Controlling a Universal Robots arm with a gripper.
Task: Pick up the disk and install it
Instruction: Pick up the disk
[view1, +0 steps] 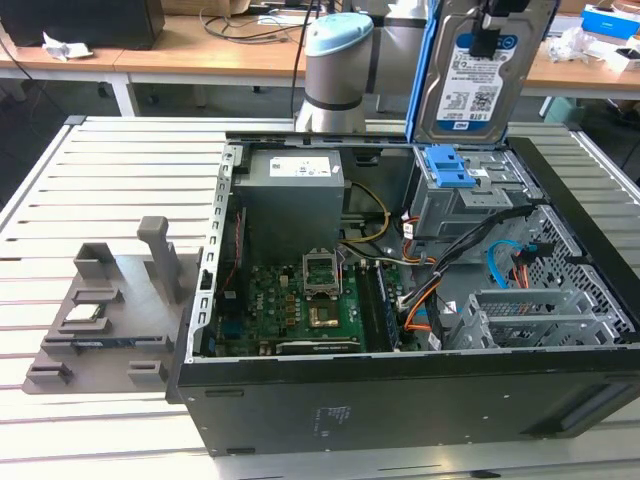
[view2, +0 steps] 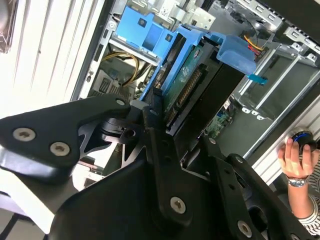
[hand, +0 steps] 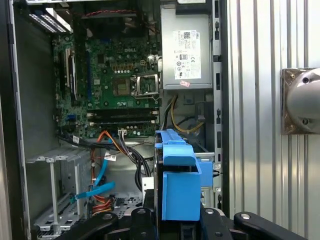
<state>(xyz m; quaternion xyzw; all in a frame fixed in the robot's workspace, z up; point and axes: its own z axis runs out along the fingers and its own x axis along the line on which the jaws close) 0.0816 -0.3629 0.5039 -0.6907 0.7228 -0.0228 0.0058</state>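
The disk (view1: 470, 80), a silver drive with a white-and-blue label and blue rails, hangs upright above the far right corner of the open computer case (view1: 400, 410). My gripper (view1: 487, 30) is shut on its upper edge. Right below the disk sits the blue latch on its grey drive cage (view1: 447, 168). In the second wrist view the disk (view2: 185, 85) is seen edge-on, clamped by the black fingers (view2: 155, 145) of my gripper (view2: 167, 125). In the first wrist view the disk's blue rail (hand: 180, 185) stands out from my gripper (hand: 175, 222) over the case.
Inside the case are the grey power-supply box (view1: 295, 190), the motherboard (view1: 300, 300) and loose cables (view1: 500, 260). A grey fixture (view1: 110, 310) lies on the slatted table at the exterior view's left. The arm's base (view1: 338, 70) stands behind the case. A person's hand (view2: 295, 160) is beside the case.
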